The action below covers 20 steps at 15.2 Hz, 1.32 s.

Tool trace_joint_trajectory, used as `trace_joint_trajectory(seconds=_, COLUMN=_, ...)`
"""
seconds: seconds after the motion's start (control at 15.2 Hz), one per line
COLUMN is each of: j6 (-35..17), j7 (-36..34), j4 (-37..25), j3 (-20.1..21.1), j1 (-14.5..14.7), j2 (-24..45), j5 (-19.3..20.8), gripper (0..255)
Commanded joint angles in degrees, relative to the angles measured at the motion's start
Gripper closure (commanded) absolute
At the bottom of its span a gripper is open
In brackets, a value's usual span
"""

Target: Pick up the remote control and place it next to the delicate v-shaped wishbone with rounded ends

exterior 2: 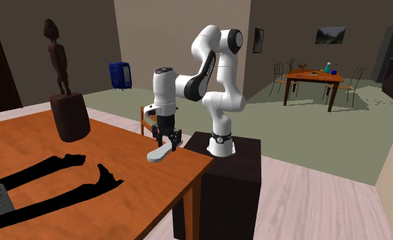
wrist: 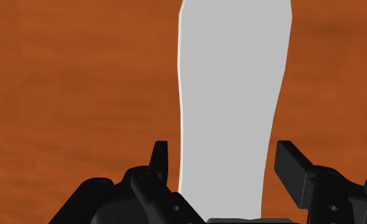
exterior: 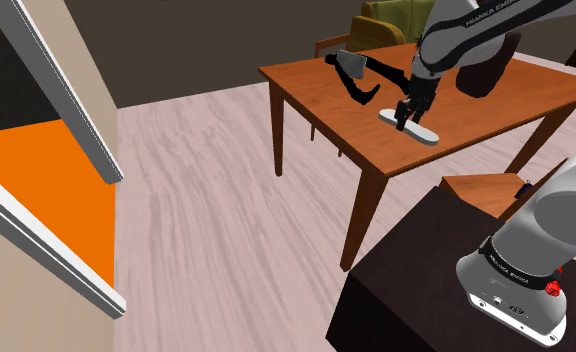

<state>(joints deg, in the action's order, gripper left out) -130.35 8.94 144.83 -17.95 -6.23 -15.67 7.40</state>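
Observation:
The remote control (exterior: 423, 134) is a plain pale grey slab lying flat on the brown wooden table (exterior: 306, 85), near the table edge closest to the stand. My gripper (exterior: 407, 120) is down over it, open, one finger on each side. In the wrist view the remote (wrist: 233, 83) runs between the fingertips (wrist: 160, 158), with a thin gap on both sides. The second exterior view shows the gripper (exterior 2: 168, 142) over the remote (exterior 2: 159, 155) at the table's corner. The wishbone (exterior: 360, 88) is a black V-shaped piece farther along the table, and its arms (exterior 2: 59, 174) spread across the wood.
A grey flat object (exterior: 352, 65) lies by the wishbone. A dark carved figure on a block (exterior 2: 67, 109) stands on the table. An olive armchair (exterior: 376, 25) is behind the table, a wooden chair (exterior: 486, 190) beside the dark stand (exterior: 406, 290).

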Motion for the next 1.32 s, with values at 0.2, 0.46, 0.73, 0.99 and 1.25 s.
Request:
trace_joint_trajectory(seconds=0.2, j6=4.5, j7=-0.2, j4=-2.1, j3=0.5, j1=-0.1, j2=-2.4, j5=0.3, gripper=255)
trace_joint_trajectory(seconds=0.46, j6=7.9, j7=-0.4, j4=-4.0, j3=0.8, j1=-0.1, j2=-3.9, j5=0.4, gripper=255)
trace_joint_trajectory(seconds=0.73, j6=11.2, j7=-0.5, j4=-6.1, j3=1.2, j1=-0.1, j2=-5.3, j5=0.4, gripper=255)
trace_joint_trajectory(seconds=0.99, j6=14.5, j7=-0.5, j4=-8.3, j3=1.5, j1=-0.1, j2=-6.3, j5=0.3, gripper=255)
trace_joint_trajectory(seconds=1.25, j6=17.8, j7=-0.5, j4=-10.7, j3=1.9, j1=-0.1, j2=-7.1, j5=0.2, gripper=255)
